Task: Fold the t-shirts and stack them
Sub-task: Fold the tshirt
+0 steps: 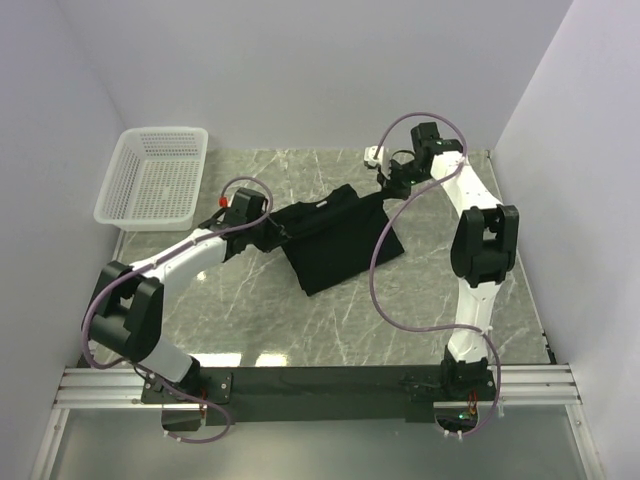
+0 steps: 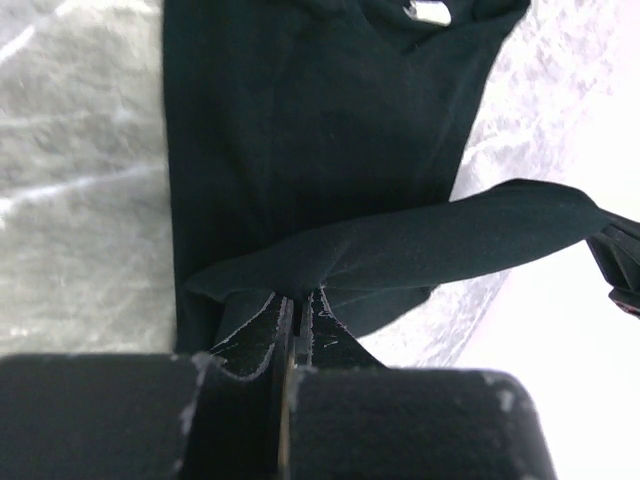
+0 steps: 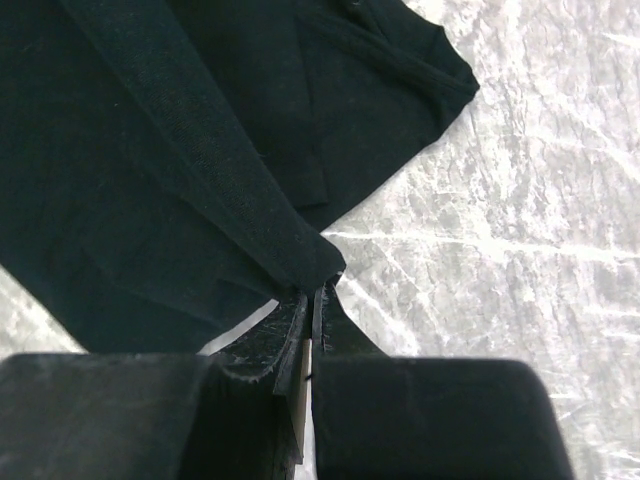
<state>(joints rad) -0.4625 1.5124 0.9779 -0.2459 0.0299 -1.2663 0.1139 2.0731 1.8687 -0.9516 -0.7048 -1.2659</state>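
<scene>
Grey marbled stone covers the table (image 1: 300,325), which is boxed in by plain white walls (image 1: 300,60), and a white mesh basket (image 1: 155,180) sits at its far left corner, well apart from the cloth. One black t-shirt (image 1: 335,245) lies near the middle of the table, partly folded. Its near part lies flat on the stone and a band across its middle is lifted and drawn out between the two arms. The left gripper (image 1: 266,232) is at the shirt's left side, low over the table, with its jaws pressed together on a pinch of the black fabric. In the left wrist view the gripper (image 2: 298,318) has its fingertips nearly meeting, and a taut band of the t-shirt (image 2: 300,130) runs from them across to the right, above the flat body of the garment. The right gripper (image 1: 391,186) is at the shirt's far right corner, just beyond the cloth's edge, and it too is clamped on fabric. In the right wrist view its jaws (image 3: 310,300) are narrow, with a bunched point of the t-shirt (image 3: 200,150) caught between the tips. From there the cloth fans out up and to the left, and bare marble shows to the right. The chest logo cannot be made out in any view.
</scene>
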